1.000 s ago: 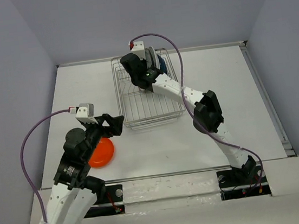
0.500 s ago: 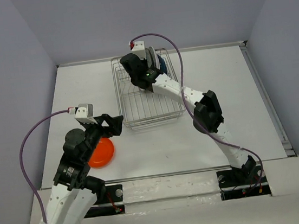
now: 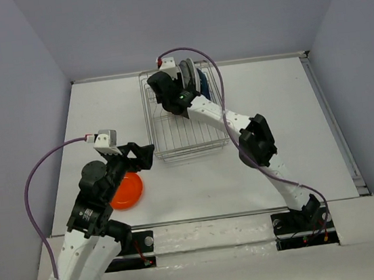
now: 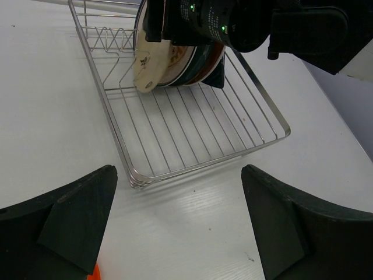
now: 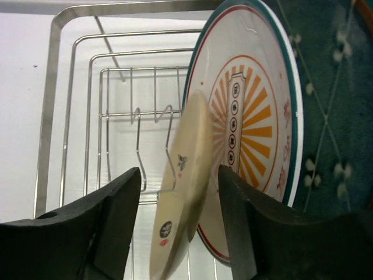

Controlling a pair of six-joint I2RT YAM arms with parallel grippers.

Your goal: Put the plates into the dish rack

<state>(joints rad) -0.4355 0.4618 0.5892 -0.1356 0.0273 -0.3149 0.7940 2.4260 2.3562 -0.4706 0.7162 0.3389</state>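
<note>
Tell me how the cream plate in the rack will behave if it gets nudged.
The cream plate looks rigid and glazed, so it is probably slippery to grip. It stands on edge, tilted beside the sunburst plate, so a nudge may tip it over. It would probably chip against the wire dish rack.

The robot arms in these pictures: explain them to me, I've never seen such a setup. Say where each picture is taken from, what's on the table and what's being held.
These are two robot arms bolted to a white table, each ending in a two-finger gripper. The wide picture looks down from above and behind them; the other two come from cameras on the wrists. On the table are a wire dish rack and an orange plate by the left arm. Plates stand upright at the rack's far end. The right gripper straddles the nearest, a cream plate, beside a sunburst plate; its fingers are spread, so nothing seems gripped. The left gripper is open and empty.
</note>
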